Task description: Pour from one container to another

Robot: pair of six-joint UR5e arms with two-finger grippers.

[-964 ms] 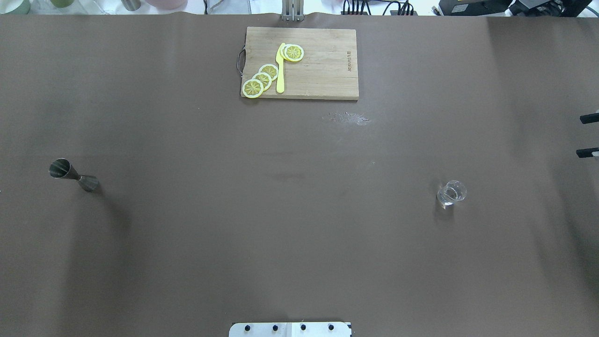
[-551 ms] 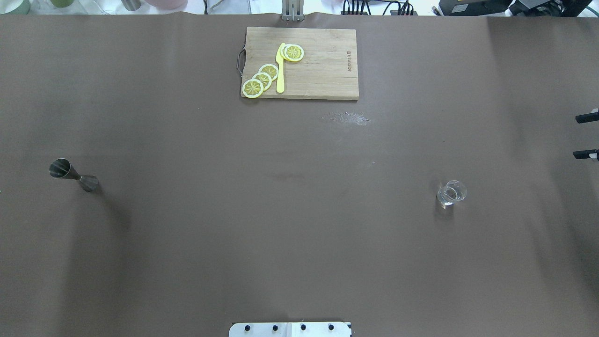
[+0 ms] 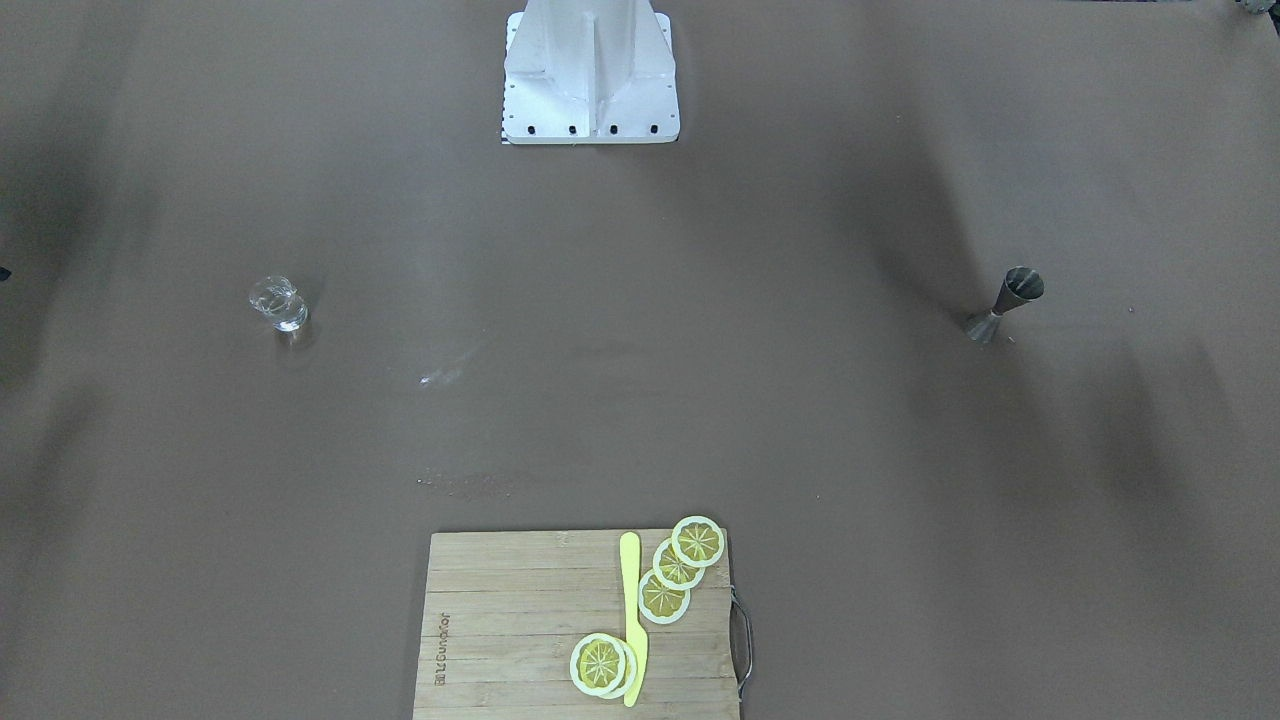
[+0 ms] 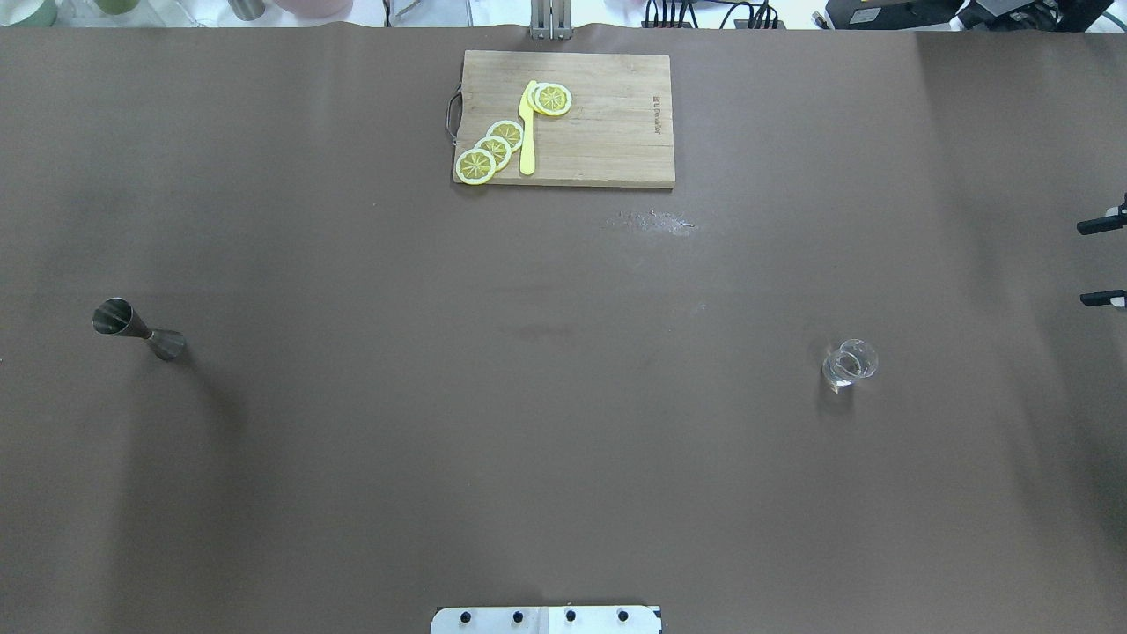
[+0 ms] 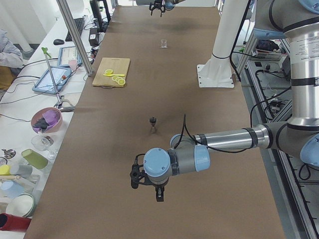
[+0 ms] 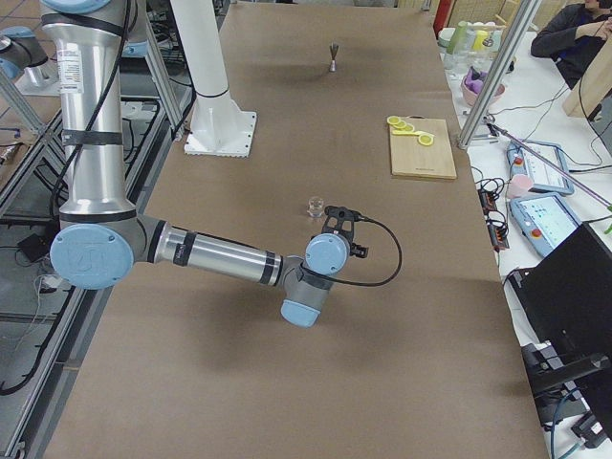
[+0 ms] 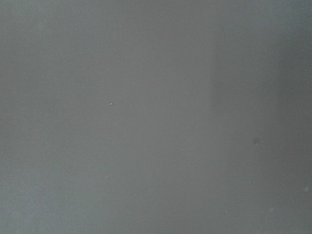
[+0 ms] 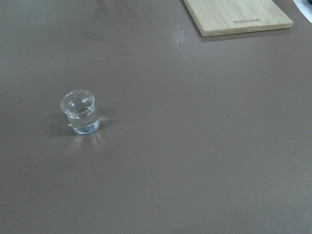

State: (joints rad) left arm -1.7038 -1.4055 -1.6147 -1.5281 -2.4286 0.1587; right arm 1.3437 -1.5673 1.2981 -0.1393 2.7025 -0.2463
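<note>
Step in hand: judged to be the opening approach. Neither container is held and nothing has been poured yet.
Jigger: stands upright on the robot's left side of the surface, alone and well apart from everything else.
Glass: stands upright on the robot's right side, well apart from the jigger.
Left claw: hangs well above bare surface, on the near side of the jigger in the left side view. It is wide open, and its wrist camera shows only brown surface.
Right claw: fingertips spread wide and empty, at the right edge of the overhead view, well to the right of the glass and not touching it.
Doing it well (judgement): take the jigger at its narrow waist and keep it level during the carry. Bring its lip just over the glass rim before tipping, then tip slowly. The glass mouth is small and the glass is light, so steadying it with the right claw would help.
Jigger contents: the upper cone is open, but its inside reads dark, so the fill is not discernible.
Glass contents: the right wrist view suggests a little clear liquid above the thick base, though this is uncertain.
Wet patch: lies near the cutting board, which holds lemon slices and a knife.
</note>
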